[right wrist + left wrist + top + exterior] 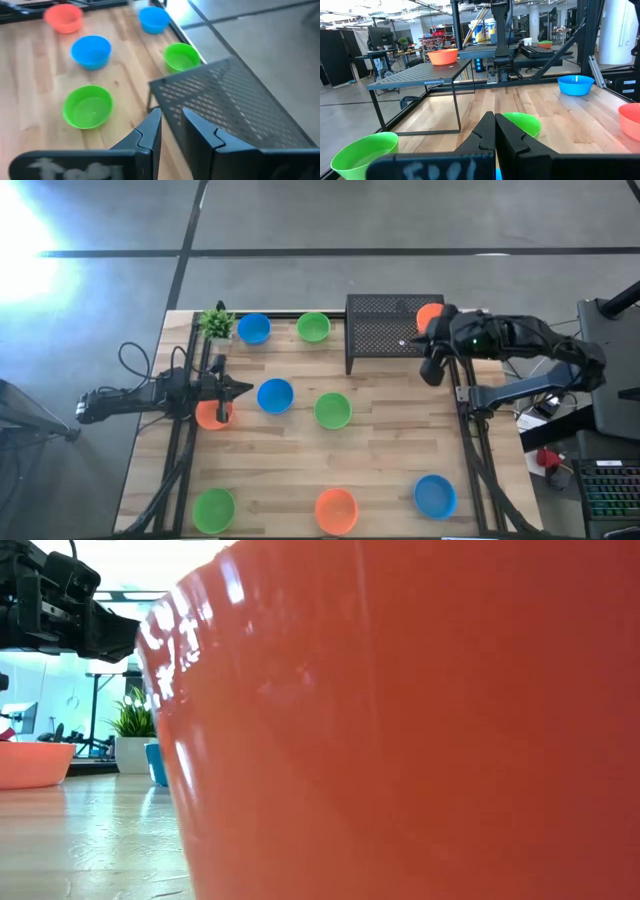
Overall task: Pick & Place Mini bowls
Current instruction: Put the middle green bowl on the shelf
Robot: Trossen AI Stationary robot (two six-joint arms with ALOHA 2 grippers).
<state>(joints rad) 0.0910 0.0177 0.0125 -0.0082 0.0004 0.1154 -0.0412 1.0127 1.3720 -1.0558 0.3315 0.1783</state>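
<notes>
Nine mini bowls show in the high view. An orange one sits on the black mesh rack. On the table stand blue, green, blue, green, orange, green, orange and blue bowls. My left gripper is shut and empty, above the left orange bowl's edge, pointing at the middle blue bowl. My right gripper hovers by the rack's near right corner, narrowly open and empty.
A small potted plant stands at the far left corner. In the low view an orange bowl right at the lens blocks most of the picture. Bare wood lies between the middle bowls and the near row.
</notes>
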